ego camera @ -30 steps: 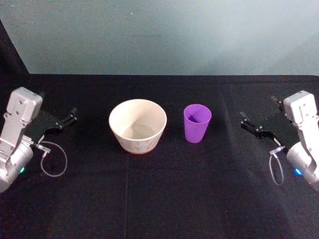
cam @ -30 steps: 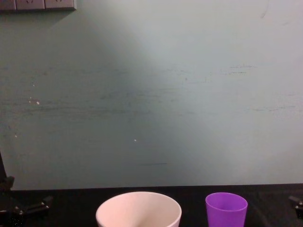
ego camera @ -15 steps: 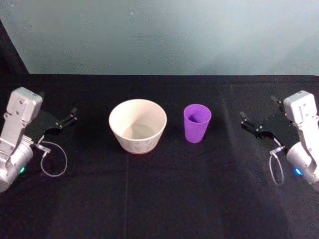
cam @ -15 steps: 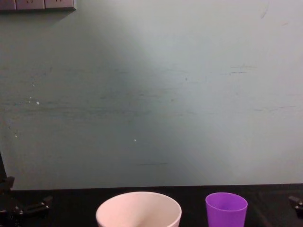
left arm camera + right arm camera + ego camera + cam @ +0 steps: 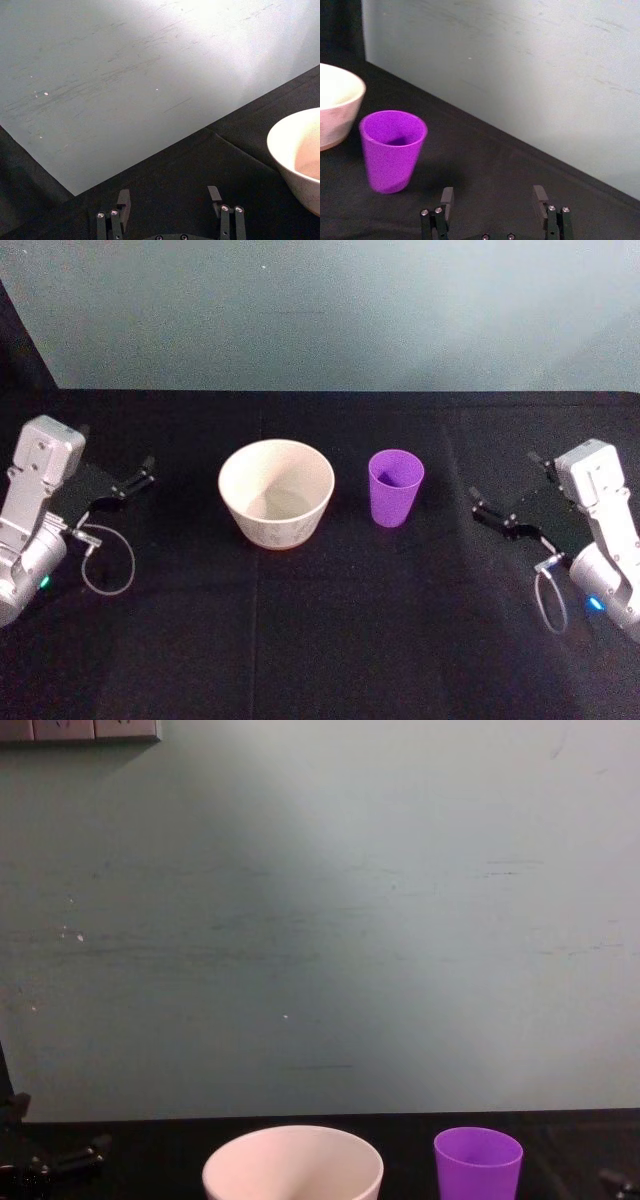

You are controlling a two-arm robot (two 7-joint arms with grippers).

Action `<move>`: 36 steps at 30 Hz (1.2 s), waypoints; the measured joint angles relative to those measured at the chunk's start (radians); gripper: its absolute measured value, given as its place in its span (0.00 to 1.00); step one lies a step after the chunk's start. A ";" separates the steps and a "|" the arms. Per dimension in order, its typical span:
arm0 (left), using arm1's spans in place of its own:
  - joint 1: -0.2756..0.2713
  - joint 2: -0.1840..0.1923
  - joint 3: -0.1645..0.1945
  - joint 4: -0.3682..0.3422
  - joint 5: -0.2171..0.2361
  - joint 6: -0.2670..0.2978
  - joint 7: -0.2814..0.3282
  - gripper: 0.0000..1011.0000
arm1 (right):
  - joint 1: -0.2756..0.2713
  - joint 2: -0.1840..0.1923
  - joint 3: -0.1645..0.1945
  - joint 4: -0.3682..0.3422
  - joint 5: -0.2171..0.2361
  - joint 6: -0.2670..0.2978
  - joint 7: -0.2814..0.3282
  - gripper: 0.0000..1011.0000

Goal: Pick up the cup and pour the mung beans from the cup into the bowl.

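Note:
The purple cup (image 5: 396,487) stands upright on the black table, just right of the cream bowl (image 5: 277,492). The mung beans are hidden; the cup's inside (image 5: 394,136) is in shadow. My right gripper (image 5: 507,485) is open, low over the table to the right of the cup, and apart from it. In the right wrist view its fingertips (image 5: 447,195) point toward the wall, with the cup to their left and the bowl (image 5: 335,110) beyond it. My left gripper (image 5: 135,478) is open and parked left of the bowl (image 5: 300,150). The chest view shows the bowl (image 5: 293,1160) and the cup (image 5: 478,1160).
The black cloth table (image 5: 320,630) ends at a pale green wall (image 5: 320,310) behind. A thin cable loop (image 5: 108,560) lies by the left arm and another cable loop (image 5: 553,590) hangs by the right arm.
My right gripper has moved left toward the cup and slightly nearer to me. The left arm, cup and bowl have not moved.

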 joint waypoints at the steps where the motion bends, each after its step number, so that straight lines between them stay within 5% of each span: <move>1: 0.000 0.000 0.000 0.000 0.000 0.000 0.000 0.99 | -0.008 0.000 0.001 -0.009 0.000 0.004 0.010 0.99; 13: 0.000 0.000 0.000 0.000 0.000 0.000 0.000 0.99 | -0.015 -0.063 -0.009 0.021 0.056 -0.032 0.143 0.99; 36: 0.000 0.000 0.000 0.000 0.000 0.000 0.000 0.99 | 0.079 -0.191 -0.003 0.164 0.071 -0.044 0.265 0.99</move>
